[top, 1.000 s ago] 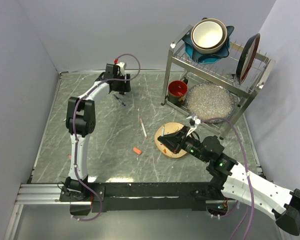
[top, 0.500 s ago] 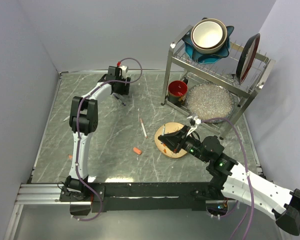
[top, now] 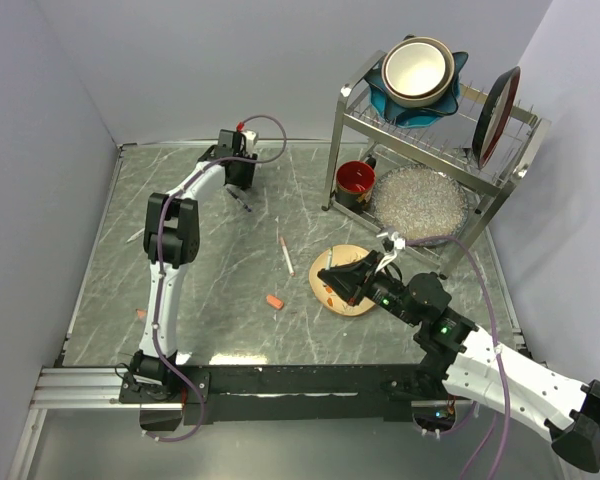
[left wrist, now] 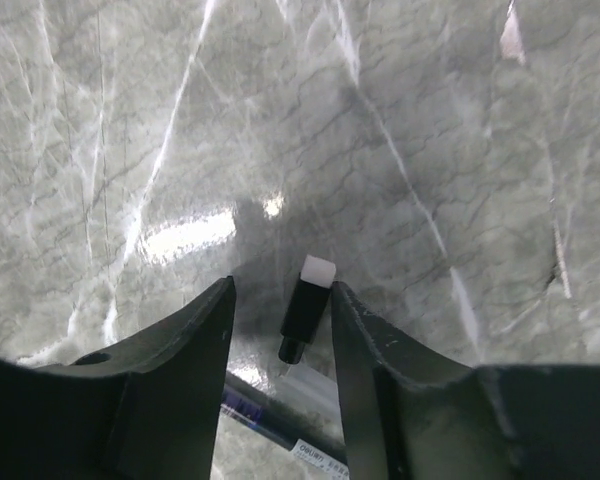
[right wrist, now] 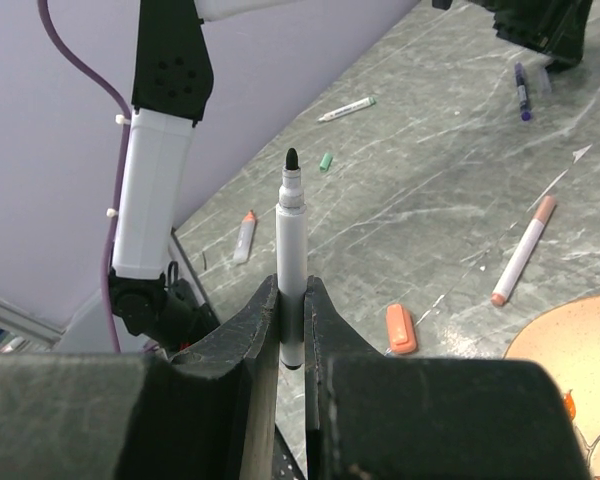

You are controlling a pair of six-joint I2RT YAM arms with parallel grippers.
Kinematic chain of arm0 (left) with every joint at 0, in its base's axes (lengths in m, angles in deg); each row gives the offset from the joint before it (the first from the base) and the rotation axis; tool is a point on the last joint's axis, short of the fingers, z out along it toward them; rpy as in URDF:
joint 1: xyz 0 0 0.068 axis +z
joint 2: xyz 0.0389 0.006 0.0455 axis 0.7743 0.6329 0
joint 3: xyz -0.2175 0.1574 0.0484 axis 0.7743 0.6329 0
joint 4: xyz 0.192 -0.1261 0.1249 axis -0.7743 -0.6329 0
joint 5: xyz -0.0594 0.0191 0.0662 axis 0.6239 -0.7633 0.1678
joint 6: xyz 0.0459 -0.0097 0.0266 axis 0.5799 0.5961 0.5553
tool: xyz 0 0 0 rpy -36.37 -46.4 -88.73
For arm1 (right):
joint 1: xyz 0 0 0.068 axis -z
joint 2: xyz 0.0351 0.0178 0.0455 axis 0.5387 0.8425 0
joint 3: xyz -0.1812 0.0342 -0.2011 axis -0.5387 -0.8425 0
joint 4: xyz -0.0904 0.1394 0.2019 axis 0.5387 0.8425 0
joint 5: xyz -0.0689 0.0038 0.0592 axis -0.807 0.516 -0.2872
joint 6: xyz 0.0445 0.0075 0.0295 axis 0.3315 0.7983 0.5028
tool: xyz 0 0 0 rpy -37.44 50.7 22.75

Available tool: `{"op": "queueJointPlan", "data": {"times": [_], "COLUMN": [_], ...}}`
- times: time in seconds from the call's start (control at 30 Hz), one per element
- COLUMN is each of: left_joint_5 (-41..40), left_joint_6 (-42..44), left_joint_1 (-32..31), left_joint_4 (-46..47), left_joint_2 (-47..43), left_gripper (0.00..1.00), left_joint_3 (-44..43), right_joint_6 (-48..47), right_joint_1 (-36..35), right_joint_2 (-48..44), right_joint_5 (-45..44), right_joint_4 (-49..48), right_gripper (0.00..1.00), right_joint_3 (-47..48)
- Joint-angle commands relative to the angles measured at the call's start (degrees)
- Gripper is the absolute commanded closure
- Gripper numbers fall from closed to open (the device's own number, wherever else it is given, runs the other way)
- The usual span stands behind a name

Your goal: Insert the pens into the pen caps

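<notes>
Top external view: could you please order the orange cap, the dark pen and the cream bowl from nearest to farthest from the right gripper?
From the right gripper, which holds a black-tipped pen:
1. orange cap, just left of it.
2. dark pen, by the left gripper.
3. cream bowl, high at back right.

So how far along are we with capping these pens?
Only the pink-ended marker looks capped yet: the orange cap and green cap lie loose. In hand: right claw grips an uncapped black-tipped marker; left claw is open around a black cap. Left: joining those, then the other open pens.
</notes>
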Motion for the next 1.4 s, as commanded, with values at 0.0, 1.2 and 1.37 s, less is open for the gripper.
{"op": "queueJointPlan", "data": {"times": [0.0,1.2,1.37], "left_joint_5": [-1.0,19.1,34.6], "left_joint_6": [2.0,-27.3,-41.8], "left_joint_1": [-0.2,-1.6,-2.7], "left_joint_4": [-2.2,15.4,33.2], "left_joint_2": [1.0,-41.0,-56.7], "left_gripper": [0.54,0.99,0.99], "left_joint_3": [-2.3,22.9,43.3], "right_joint_6": [-1.1,0.0,1.4], "right_joint_1": [0.0,-0.1,0.0], "right_joint_2": [-1.1,-1.6,-0.8], "right_joint_5": [-1.3,-0.3,4.5], "right_joint_4": [-1.3,8.4,3.6], "right_gripper": [1.0,1.0,1.0], "right_joint_3": [0.2,6.7,5.3]}}
